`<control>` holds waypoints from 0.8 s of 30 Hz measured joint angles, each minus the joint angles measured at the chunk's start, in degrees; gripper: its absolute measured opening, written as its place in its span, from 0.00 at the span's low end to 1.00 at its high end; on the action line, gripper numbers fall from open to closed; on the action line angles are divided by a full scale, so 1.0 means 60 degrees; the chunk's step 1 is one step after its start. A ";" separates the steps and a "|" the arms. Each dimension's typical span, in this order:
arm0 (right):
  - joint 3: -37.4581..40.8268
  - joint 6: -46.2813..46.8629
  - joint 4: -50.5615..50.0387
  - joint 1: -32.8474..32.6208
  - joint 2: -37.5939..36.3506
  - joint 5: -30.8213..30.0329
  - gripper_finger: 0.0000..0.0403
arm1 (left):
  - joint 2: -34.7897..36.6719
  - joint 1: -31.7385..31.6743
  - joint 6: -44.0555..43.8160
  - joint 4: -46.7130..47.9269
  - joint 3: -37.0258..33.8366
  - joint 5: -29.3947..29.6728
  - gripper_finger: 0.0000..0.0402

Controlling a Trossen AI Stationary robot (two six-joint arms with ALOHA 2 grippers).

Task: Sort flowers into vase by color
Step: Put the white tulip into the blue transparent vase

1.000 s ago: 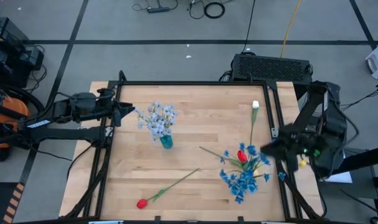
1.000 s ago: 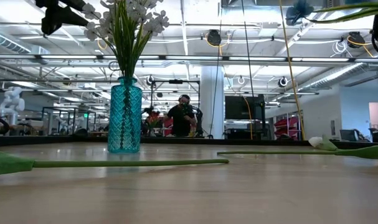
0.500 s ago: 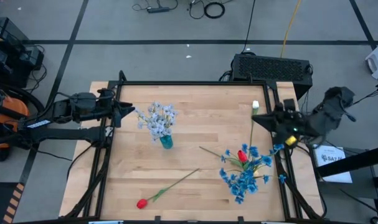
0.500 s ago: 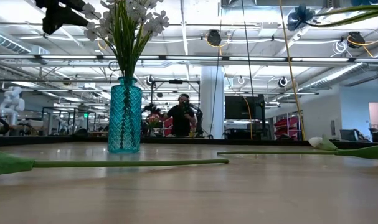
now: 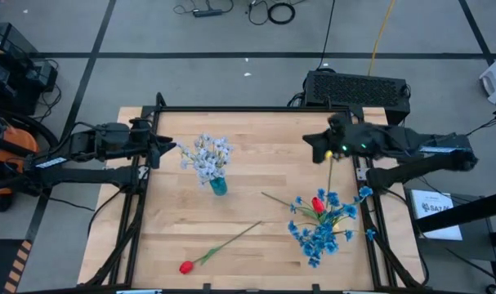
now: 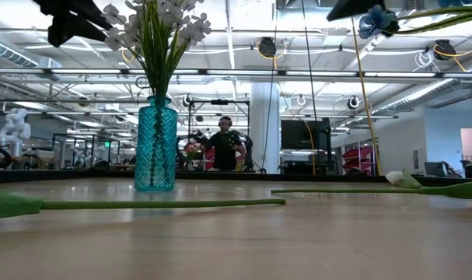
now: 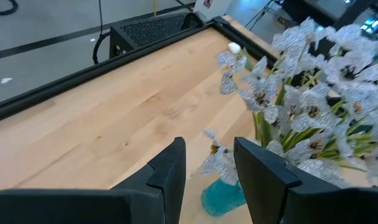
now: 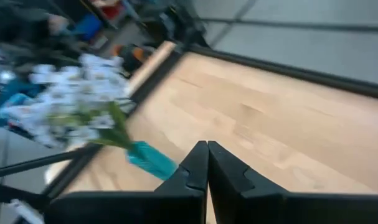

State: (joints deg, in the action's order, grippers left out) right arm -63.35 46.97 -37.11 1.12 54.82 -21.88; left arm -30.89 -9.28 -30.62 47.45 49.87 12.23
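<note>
The teal vase (image 5: 218, 187) already held the pale blue-white sprays (image 5: 204, 157), so that colour looked sorted, while the red tulip (image 5: 186, 266) lay on the table (image 5: 256, 155) well in front of the vase, and the bright blue sprays (image 5: 319, 230), another red tulip (image 5: 318, 204) and a white bud (image 6: 403, 180) were far to its right. The right gripper (image 5: 316, 146) hovered clenched and empty over the table to the vase's right, near the white bud's end. The left gripper (image 5: 167, 147) waited just left of the vase, part-open, grasping nothing.

Pale blue-white sprays (image 5: 204, 157) stand upright in the teal vase (image 5: 218, 187) (just ahead of the left gripper (image 5: 167, 148)). Bright blue sprays (image 5: 319, 231) stand raised above the table; 2 red tulips (image 5: 318, 204) and a white bud lie flat.
</note>
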 joint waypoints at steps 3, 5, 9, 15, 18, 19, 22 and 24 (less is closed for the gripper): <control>-0.0089 -0.0116 -0.0515 0.1199 0.0374 0.0954 0.00 | -0.0016 0.0000 0.0006 0.0166 0.0000 0.0011 0.35; -0.0337 -0.0119 -0.1115 0.1926 0.0804 0.1399 0.00 | -0.0018 0.0000 0.0021 0.0386 0.0000 0.0019 0.35; -0.0941 -0.0179 -0.3063 0.3234 0.1802 0.1942 0.00 | -0.0018 -0.0001 0.0315 0.0577 0.0000 0.0044 0.35; -0.1144 0.0265 -0.5819 0.4463 0.2815 0.2185 0.00 | -0.0018 -0.0003 0.0432 0.0767 0.0000 0.0044 0.35; -0.1081 0.0275 -0.6644 0.4660 0.3106 0.2042 0.02 | -0.0018 0.0000 0.0436 0.0950 0.0000 0.0044 0.35; -0.0988 0.0280 -0.6718 0.4675 0.3137 0.1923 0.03 | -0.0018 0.0000 0.0436 0.1024 0.0000 0.0044 0.35; -0.0583 0.0398 -0.6686 0.4731 0.3135 0.1892 0.09 | -0.0018 0.0000 0.0439 0.1001 0.0000 0.0044 0.35; -0.0258 0.0575 -0.6622 0.4805 0.3117 0.1904 0.14 | 0.0001 0.0000 0.0445 0.0767 -0.0001 0.0044 0.35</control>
State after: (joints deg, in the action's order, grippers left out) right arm -64.90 50.42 -76.84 29.95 73.52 -10.46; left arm -30.89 -9.28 -27.95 52.06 49.86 12.49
